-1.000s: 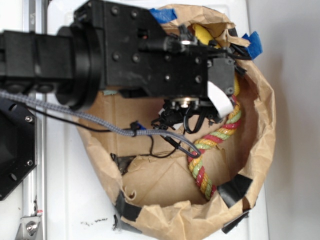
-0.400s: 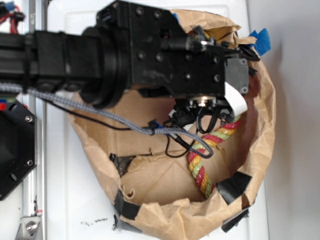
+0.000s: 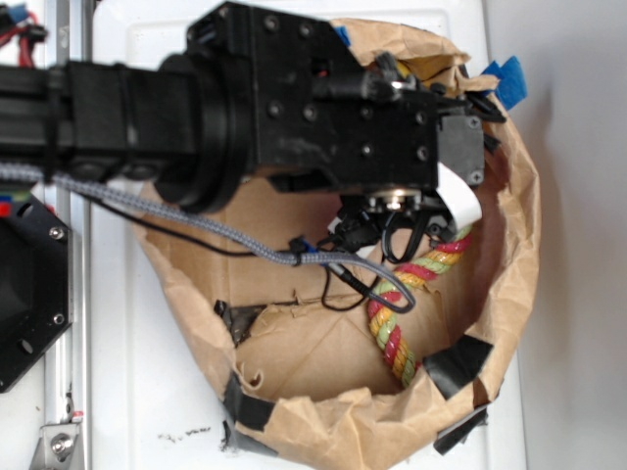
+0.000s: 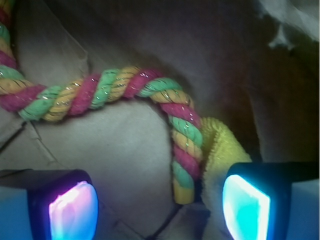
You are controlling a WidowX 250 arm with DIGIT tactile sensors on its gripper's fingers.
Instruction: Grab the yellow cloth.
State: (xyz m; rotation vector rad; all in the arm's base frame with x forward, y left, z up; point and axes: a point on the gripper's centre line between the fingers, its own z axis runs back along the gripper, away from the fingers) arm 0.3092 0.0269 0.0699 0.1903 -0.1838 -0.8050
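Note:
In the wrist view the yellow cloth [image 4: 218,152] lies on the brown paper floor at the lower right, a fuzzy mustard fold pressed against the end of the red, yellow and green rope [image 4: 182,140]. My gripper [image 4: 160,207] is open, its two glowing pads wide apart; the right pad [image 4: 245,207] sits just beside the cloth, and the rope's end and cloth edge lie between the jaws. In the exterior view the arm [image 3: 323,108] hangs over the paper bag's upper half and hides the cloth.
The crumpled brown paper bag [image 3: 514,284] rings the workspace, with black tape patches [image 3: 456,364] and blue tape [image 3: 505,78] on its rim. The rope [image 3: 392,328] runs down the bag's right side. A grey braided cable [image 3: 196,225] trails from the arm.
The arm has shifted right over the bag across the second, now covering the yellow patch seen earlier at the top. Between the last two frames it barely moves.

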